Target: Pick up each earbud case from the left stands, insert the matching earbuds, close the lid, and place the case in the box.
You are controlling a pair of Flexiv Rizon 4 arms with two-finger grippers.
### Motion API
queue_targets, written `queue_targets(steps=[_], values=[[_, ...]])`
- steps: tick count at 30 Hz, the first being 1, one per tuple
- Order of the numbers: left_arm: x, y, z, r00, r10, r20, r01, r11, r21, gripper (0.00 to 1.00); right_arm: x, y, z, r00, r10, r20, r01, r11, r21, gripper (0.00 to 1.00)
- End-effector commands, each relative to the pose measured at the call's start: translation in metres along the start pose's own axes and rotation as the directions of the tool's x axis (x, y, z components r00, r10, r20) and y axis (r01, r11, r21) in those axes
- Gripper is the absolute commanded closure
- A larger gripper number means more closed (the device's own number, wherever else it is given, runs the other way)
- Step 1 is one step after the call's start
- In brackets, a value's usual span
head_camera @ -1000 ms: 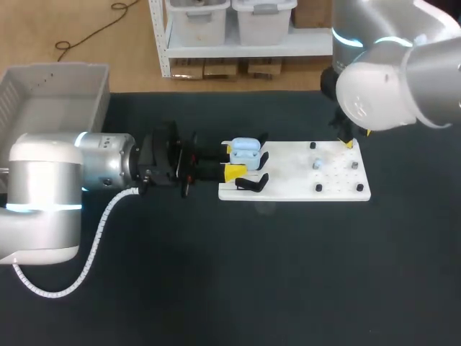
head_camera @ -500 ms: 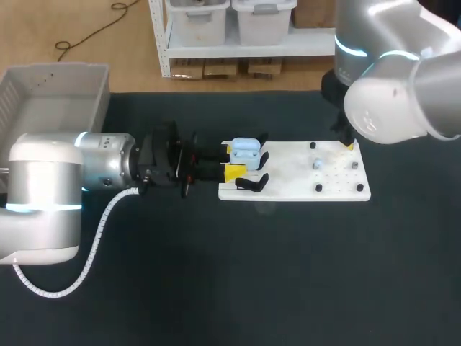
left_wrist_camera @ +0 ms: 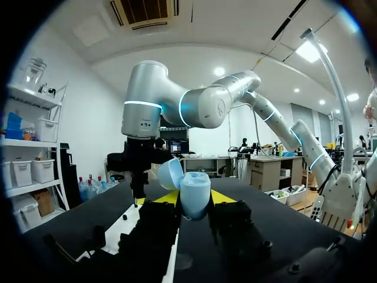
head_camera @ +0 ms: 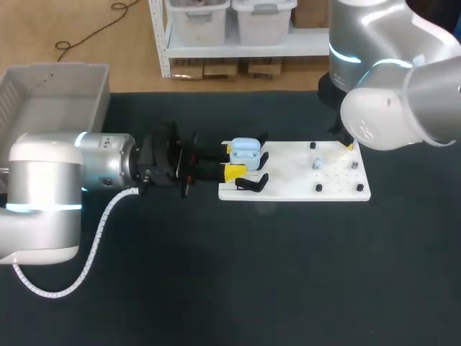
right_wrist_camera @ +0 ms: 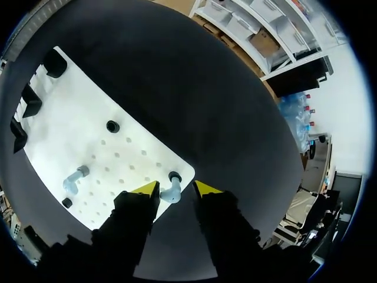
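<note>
Left wrist view: the earbud case (left_wrist_camera: 195,193), light blue, sits clamped between the left jaws, which press on it from both sides. Its lid (left_wrist_camera: 170,173) is flipped open and tilted back. My read is that it is held upright and open so the earbuds can drop in from above. It hangs off its stand, just over the left end of the white board (head_camera: 288,180), next to the black stands (head_camera: 252,183).

Right wrist view: one earbud (right_wrist_camera: 170,192) stands at the board's corner, just by a black peg (right_wrist_camera: 174,176). It is between the yellow tips of the right jaws, which are parted with a narrow gap. I cannot see both tips touching the earbud, so I judge it not yet gripped. The jaws seem set straddling it, ready to pinch. A second earbud (right_wrist_camera: 74,177) waits further in on the board, well apart from the first.

The step in hand is probably the first earbud pick, so the task is early. Nothing is in the case, the lid is open, and the case is not boxed.

The left arm (head_camera: 79,180) lies low along the counter (head_camera: 252,274) and the right arm (head_camera: 389,101) comes down from above. The grey box (head_camera: 101,86) sits at the far left corner, well apart from the board and close to the left arm for the later drop.
</note>
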State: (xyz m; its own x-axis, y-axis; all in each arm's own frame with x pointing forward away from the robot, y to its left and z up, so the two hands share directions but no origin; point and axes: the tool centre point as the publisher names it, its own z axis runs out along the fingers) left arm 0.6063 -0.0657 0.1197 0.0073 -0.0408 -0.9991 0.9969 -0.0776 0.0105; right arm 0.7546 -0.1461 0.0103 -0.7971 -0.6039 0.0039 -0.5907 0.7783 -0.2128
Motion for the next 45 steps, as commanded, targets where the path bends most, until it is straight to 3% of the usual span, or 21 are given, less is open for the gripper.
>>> queue_targets(steps=[1, 6, 8, 11, 15, 25, 33, 39, 45], values=[[0.001, -0.001, 0.0, 1.0, 0.003, 0.002, -0.003, 1.0, -0.003, 1.0, 0.001, 0.0, 0.002, 1.0, 0.001, 0.004, -0.001, 1.0, 0.007, 0.65], [0.001, -0.001, 0.0, 1.0, 0.003, 0.002, -0.003, 1.0, -0.003, 1.0, 0.001, 0.0, 0.003, 1.0, 0.0, 0.003, 0.0, 1.0, 0.012, 0.67], [0.001, -0.001, 0.0, 1.0, 0.003, 0.002, -0.003, 1.0, -0.003, 1.0, 0.0, 0.0, 0.003, 1.0, 0.0, 0.002, 0.0, 1.0, 0.013, 0.76], [0.001, -0.001, 0.0, 1.0, 0.003, 0.002, -0.003, 1.0, -0.003, 1.0, 0.0, 0.0, 0.003, 1.0, 0.0, 0.001, 0.0, 1.0, 0.014, 0.8], [0.001, -0.001, 0.0, 1.0, 0.003, 0.002, -0.003, 1.0, -0.003, 1.0, 0.0, 0.001, 0.004, 1.0, 0.0, -0.004, 0.0, 1.0, 0.019, 1.0], [0.001, -0.001, 0.0, 1.0, 0.003, 0.002, -0.003, 1.0, -0.003, 1.0, 0.014, 0.007, -0.011, 1.0, 0.015, -0.01, -0.014, 0.999, 0.05, 1.0], [0.001, -0.001, 0.0, 1.0, 0.003, 0.002, -0.003, 1.0, -0.003, 1.0, 0.03, 0.018, -0.045, 0.997, 0.078, 0.0, -0.078, 0.995, 0.054, 1.0], [0.001, -0.001, 0.0, 1.0, 0.003, 0.002, -0.003, 1.0, -0.003, 1.0, 0.046, 0.043, -0.084, 0.987, 0.158, -0.011, -0.157, 0.986, 0.057, 1.0], [0.001, -0.001, 0.0, 1.0, 0.003, 0.002, -0.003, 1.0, -0.003, 1.0, 0.058, 0.082, -0.13, 0.952, 0.304, -0.028, -0.304, 0.952, 0.025, 1.0]])
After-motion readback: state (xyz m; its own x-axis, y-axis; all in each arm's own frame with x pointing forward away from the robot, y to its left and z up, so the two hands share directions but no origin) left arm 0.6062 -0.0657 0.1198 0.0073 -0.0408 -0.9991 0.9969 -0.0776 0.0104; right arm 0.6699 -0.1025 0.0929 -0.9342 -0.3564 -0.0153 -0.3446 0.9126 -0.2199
